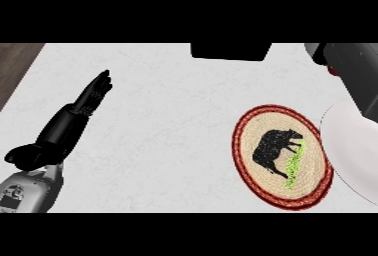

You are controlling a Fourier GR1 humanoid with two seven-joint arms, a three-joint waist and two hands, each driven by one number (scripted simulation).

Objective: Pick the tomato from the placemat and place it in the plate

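The round woven placemat [283, 156], red-rimmed with a black animal printed on it, lies right of centre with no tomato on it. The white plate [347, 150] sits just to its right, cut off by the view's edge. My left hand [92, 97] is open over the counter's left part, fingers straight and pointing away, holding nothing. A grey forearm [354, 70] crosses the top right corner above the plate; no hand shows at its end. A small red patch [334, 70] peeks out beside that forearm; I cannot tell what it is.
A dark box-like object [229, 51] stands at the counter's far edge, centre top. The white counter [170, 140] stretches between my left hand and the placemat. Brown floor shows past the counter's left edge.
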